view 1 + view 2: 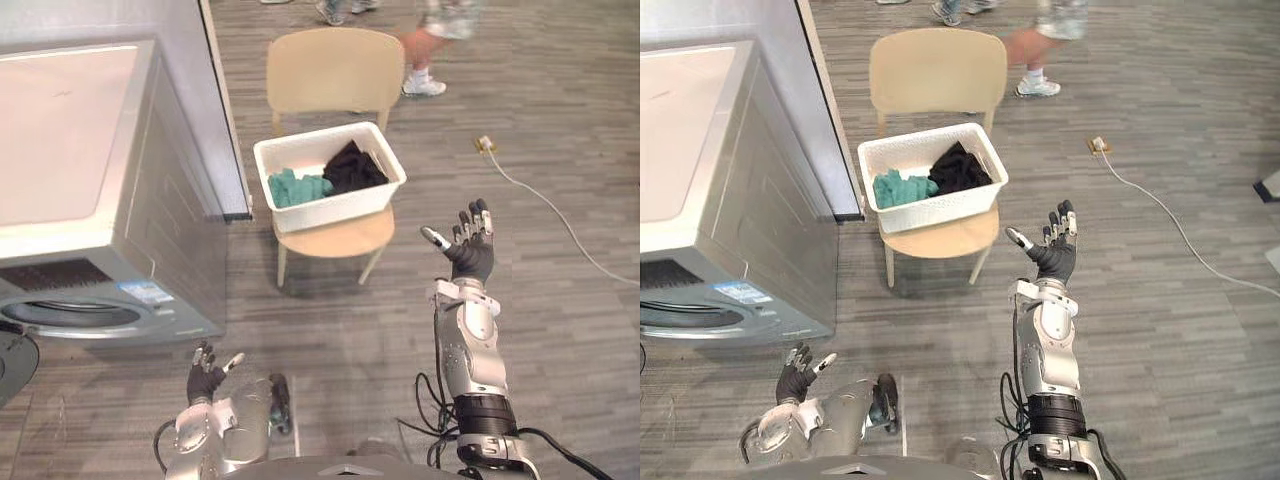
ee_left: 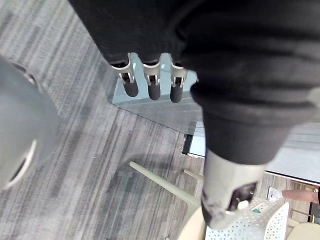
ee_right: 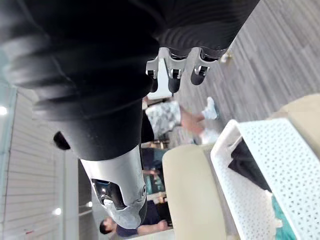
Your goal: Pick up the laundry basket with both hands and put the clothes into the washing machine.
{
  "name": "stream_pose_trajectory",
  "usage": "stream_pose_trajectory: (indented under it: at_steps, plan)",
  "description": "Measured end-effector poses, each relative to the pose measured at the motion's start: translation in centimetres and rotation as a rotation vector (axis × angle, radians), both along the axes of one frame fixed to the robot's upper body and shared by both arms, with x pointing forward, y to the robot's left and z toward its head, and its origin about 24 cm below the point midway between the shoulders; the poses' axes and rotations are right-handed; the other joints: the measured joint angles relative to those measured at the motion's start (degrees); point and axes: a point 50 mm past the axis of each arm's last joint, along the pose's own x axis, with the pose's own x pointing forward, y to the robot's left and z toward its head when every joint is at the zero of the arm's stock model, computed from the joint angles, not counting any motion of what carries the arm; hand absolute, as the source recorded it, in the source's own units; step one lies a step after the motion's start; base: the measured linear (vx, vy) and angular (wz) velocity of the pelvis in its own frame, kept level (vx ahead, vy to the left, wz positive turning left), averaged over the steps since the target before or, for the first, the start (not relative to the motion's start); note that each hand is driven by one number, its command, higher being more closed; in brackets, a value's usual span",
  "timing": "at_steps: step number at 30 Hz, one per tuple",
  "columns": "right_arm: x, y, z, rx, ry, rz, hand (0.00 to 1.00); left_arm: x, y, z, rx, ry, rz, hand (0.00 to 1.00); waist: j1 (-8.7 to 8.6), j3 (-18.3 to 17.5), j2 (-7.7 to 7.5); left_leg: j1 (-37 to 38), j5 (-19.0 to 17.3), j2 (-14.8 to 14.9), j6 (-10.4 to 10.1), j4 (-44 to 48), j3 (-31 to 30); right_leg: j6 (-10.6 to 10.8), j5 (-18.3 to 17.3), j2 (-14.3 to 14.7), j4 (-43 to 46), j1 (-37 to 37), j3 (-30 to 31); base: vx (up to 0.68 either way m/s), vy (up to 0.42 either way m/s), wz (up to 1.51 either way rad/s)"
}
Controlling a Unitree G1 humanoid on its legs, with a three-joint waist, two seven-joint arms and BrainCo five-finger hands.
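A white perforated laundry basket (image 1: 330,212) rests on the seat of a pale wooden chair (image 1: 333,70). Inside it lie a teal garment (image 1: 297,187) and a black garment (image 1: 353,167). To the left stands the grey washing machine (image 1: 150,200), its round door opening (image 1: 70,313) facing the near side. My right hand (image 1: 468,245) is raised, fingers spread and open, right of the chair and apart from the basket. My left hand (image 1: 208,376) is low by the machine's near corner, fingers relaxed and holding nothing. The basket's wall (image 3: 260,165) also shows past my right hand.
A white cable with a plug (image 1: 487,145) trails over the grey plank floor at the right. A person's legs and white shoes (image 1: 425,84) pass behind the chair. A grey wall panel (image 1: 215,100) stands between the machine and the chair.
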Motion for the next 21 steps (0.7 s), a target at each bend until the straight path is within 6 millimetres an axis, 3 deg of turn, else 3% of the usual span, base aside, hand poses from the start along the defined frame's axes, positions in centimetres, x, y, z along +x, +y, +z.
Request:
stream_pose_trajectory:
  at_steps: [2, 4, 6, 8, 9, 11, 12, 13, 16, 18, 21]
  plan:
    - [0.2, 0.0, -1.2, -0.025, 0.067, -0.004, 0.00, -0.3, 0.4, -0.1, 0.017, 0.009, -0.016, 0.00, -0.26, -0.12, 0.23, 5.78, -0.27, -1.20, -0.04, -3.13, -3.03, -1.69, -0.71, -0.42, 10.26, -2.21, -0.75, 0.38, 0.040, 0.72]
    - [0.4, 0.2, -1.2, -0.033, 0.070, 0.005, 0.00, -0.4, 1.1, 0.1, 0.044, 0.006, -0.024, 0.00, -0.59, -0.44, 0.20, 10.04, -0.03, -1.46, -0.44, -6.65, -6.01, -4.25, -2.35, 0.39, 8.35, -4.23, -3.68, 0.35, -0.026, 0.80]
    - [0.6, -0.2, -0.4, -0.060, 0.045, 0.004, 0.00, -0.3, 1.6, 0.2, 0.063, 0.005, -0.033, 0.00, -1.64, -0.95, -0.32, 10.60, 0.22, -2.05, -1.07, -7.56, -10.53, -4.91, -4.46, 1.61, -3.33, -8.95, -3.88, 0.29, -0.110, 1.06]
    - [0.6, -1.1, 0.1, -0.128, 0.048, -0.008, 0.00, 0.2, 1.0, 0.3, 0.057, -0.006, -0.061, 0.00, -2.03, -0.70, 0.14, 10.66, 0.16, -2.00, -2.52, -7.69, -15.18, -4.83, -3.79, 3.86, -17.22, -11.92, 0.24, 0.22, -0.155, 1.03]
    - [0.6, -1.3, 0.3, -0.154, 0.050, -0.011, 0.00, 0.4, 0.9, 0.3, 0.055, -0.012, -0.068, 0.00, -2.33, -0.65, 0.23, 10.67, 0.06, -1.96, -3.07, -7.62, -16.46, -4.32, -2.55, 4.70, -21.67, -12.33, 2.50, 0.24, -0.237, 1.18]
    - [0.3, -2.6, 0.6, -0.237, 0.064, -0.039, 0.00, 0.3, 0.5, -0.1, 0.067, 0.011, -0.114, 0.00, -3.10, -0.88, -0.45, 10.86, -1.80, -2.47, -6.60, -5.63, -20.92, -3.21, 6.39, 5.95, -33.41, -11.05, 10.76, 0.22, -0.307, 1.36]
    - [0.2, -2.8, 0.6, -0.256, 0.070, -0.045, 0.00, 0.3, 0.7, -0.1, 0.082, 0.017, -0.127, 0.00, -3.26, -1.02, -1.35, 10.78, -2.58, -2.90, -7.53, -4.41, -21.83, -2.98, 9.53, 5.41, -34.47, -10.07, 11.49, 0.15, -0.393, 1.44]
    - [0.1, -3.3, 0.7, -0.287, 0.076, -0.058, 0.00, 0.2, 0.9, -0.4, 0.097, 0.033, -0.141, 0.00, -3.78, -0.96, -1.36, 10.30, -5.34, -2.18, -8.69, -1.67, -22.98, -1.00, 12.56, 5.04, -33.68, -8.32, 10.17, 0.08, -0.340, 1.09]
    - [-0.1, -4.3, 1.1, -0.373, 0.104, -0.067, 0.00, -0.5, 0.0, -0.9, 0.065, 0.055, -0.145, 0.00, -2.43, -3.07, 2.71, 7.51, -7.89, 4.95, -11.07, 0.58, -25.98, -4.16, 10.42, 10.16, -35.53, -6.31, 3.22, 0.09, -0.360, 0.89]
    - [-0.1, -4.5, 0.8, -0.392, 0.124, -0.052, 0.00, -1.2, 0.2, -1.3, 0.062, 0.079, -0.138, 0.00, -2.49, -3.00, 3.06, 7.20, -6.04, 7.19, -12.21, 0.87, -26.16, -5.42, 9.50, 11.30, -36.22, -4.55, 0.40, 0.06, -0.261, 0.67]
    - [-0.1, -4.6, 0.0, -0.429, 0.176, -0.026, 0.00, -1.9, 0.2, -1.5, 0.056, 0.097, -0.135, 0.00, -2.08, -2.12, 1.65, 4.55, -3.31, 8.70, -11.38, 4.99, -24.19, -6.46, 8.96, 11.63, -37.96, -1.95, -2.21, 0.02, -0.156, 0.40]
